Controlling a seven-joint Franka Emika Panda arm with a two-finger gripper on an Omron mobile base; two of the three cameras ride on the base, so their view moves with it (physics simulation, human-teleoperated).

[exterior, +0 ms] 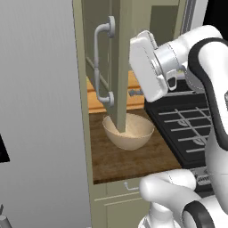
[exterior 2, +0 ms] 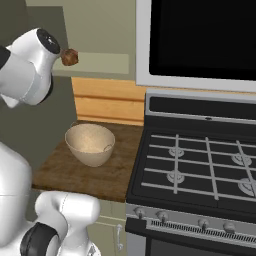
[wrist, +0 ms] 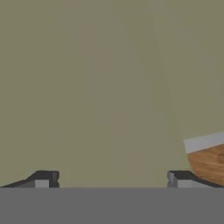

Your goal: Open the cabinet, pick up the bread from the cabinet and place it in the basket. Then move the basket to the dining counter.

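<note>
Two fingertips [wrist: 43, 179]: dark, set far apart at the bottom of the hand view, with bare olive panel between them.
Gripper [wrist: 111, 180]: spread wide and carrying nothing; I judge it is kept wide so it can close around the bread.
Arm: raised beside the door's edge with the hand turned toward the door's inner face, which fits a push to open it wider, not a pull on the handle.
Door [exterior: 119, 67]: swung out and seen nearly edge-on in the left base view, but the opening step looks still under way.
Handle [exterior: 103, 67]: curved silver bar on the door's outer face, nothing touching it.
Basket [exterior: 129, 132]: upright on the worktop right under the cabinet, nothing inside; it sits well for a short drop from above.
Worktop [exterior 2: 95, 176]: short dark wood slab bearing the basket, just beside the stove.
Stove [exterior 2: 200, 165]: black, grates bare, to the basket's right.
Bread [exterior 2: 69, 57]: small brown lump up at the cabinet's level, close by the arm's upper joint; likely the bread, though too small to be sure.
Cabinet [exterior: 167, 18]: sage-green, its door's inner face ahead of the hand.
Wood-brown patch [wrist: 209, 159]: lower right of the hand view under a grey strip; cannot tell what it is.
Stage: pushing the cabinet door further open; the drop into the basket and the carry to the dining counter are not yet done.
Risk: clipping the door's edge on the way in.
</note>
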